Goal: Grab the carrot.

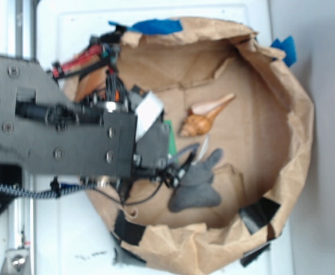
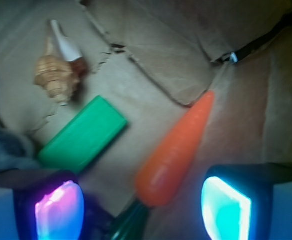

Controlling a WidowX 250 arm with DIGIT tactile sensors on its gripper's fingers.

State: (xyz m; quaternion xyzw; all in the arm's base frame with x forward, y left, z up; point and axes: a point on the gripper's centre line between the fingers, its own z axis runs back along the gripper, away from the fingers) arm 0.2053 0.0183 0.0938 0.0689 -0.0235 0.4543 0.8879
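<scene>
In the wrist view the bright-orange carrot lies slanted on the brown paper. Its point faces up and right, and its dark green stem is at the bottom edge. My gripper hangs open above its wide end. The glowing pink pad is to the left and the cyan pad to the right, neither touching it. In the exterior view the arm's black body hides the carrot and the fingers.
A flat green block lies just left of the carrot. A tan spiral seashell is beyond it. A grey soft toy lies nearby. A crumpled paper wall rings everything.
</scene>
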